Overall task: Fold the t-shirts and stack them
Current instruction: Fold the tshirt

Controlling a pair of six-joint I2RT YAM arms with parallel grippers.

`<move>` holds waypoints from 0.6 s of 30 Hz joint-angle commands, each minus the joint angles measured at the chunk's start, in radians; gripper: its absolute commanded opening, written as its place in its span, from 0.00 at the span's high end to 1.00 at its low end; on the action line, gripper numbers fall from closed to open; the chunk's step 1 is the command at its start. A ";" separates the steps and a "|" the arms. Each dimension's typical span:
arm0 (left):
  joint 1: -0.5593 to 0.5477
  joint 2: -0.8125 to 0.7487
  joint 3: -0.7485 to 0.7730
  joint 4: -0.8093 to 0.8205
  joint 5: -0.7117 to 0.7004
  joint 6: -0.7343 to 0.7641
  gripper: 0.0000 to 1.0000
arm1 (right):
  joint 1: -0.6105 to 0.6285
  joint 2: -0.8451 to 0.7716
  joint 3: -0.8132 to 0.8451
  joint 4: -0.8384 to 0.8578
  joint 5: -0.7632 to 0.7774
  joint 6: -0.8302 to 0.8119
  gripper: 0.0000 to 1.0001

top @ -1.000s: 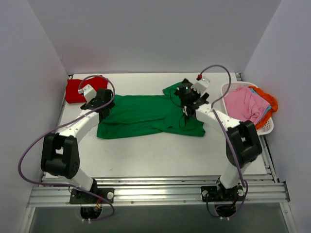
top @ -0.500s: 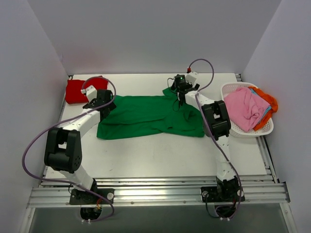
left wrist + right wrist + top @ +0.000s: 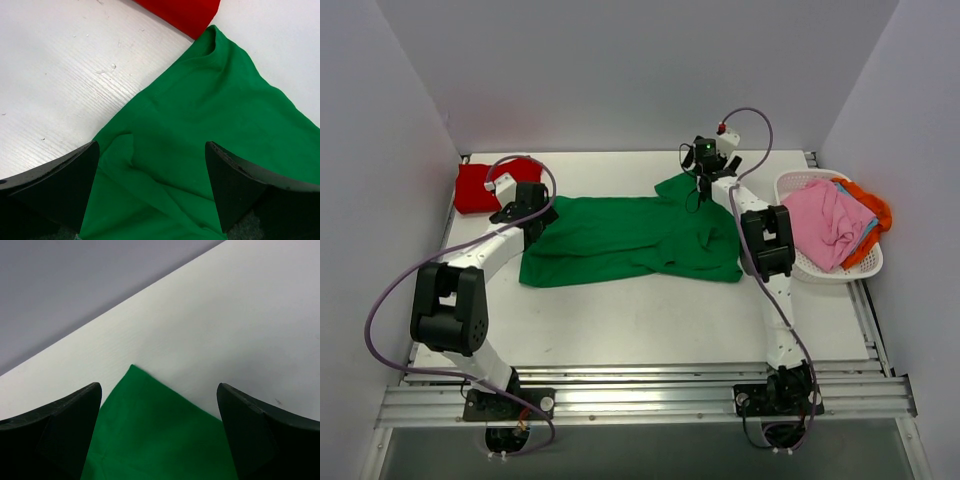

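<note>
Reaching farther back than a moment ago, the right hand (image 3: 157, 390) is hovering, fingers apart, over a rear corner of the green t-shirt (image 3: 630, 238). The left hand (image 3: 151, 150), also spread, is hanging over its left edge near the red t-shirt (image 3: 480, 185). The green shirt is lying flat, rumpled, on the tabletop (image 3: 640, 320).

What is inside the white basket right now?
A crumpled pink t-shirt fills most of the basket, with an orange t-shirt at its right edge and a sliver of blue fabric between them. Anything beneath them is covered.
</note>
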 commanded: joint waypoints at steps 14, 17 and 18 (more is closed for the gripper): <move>0.005 0.008 0.025 0.058 0.017 0.017 0.05 | 0.033 0.175 0.154 0.033 -0.154 0.018 0.11; 0.011 0.014 0.025 0.062 0.016 0.020 0.05 | 0.038 0.180 0.148 0.040 -0.167 0.027 0.19; 0.022 0.016 0.027 0.062 0.017 0.020 0.05 | 0.038 0.182 0.145 0.049 -0.173 0.029 0.28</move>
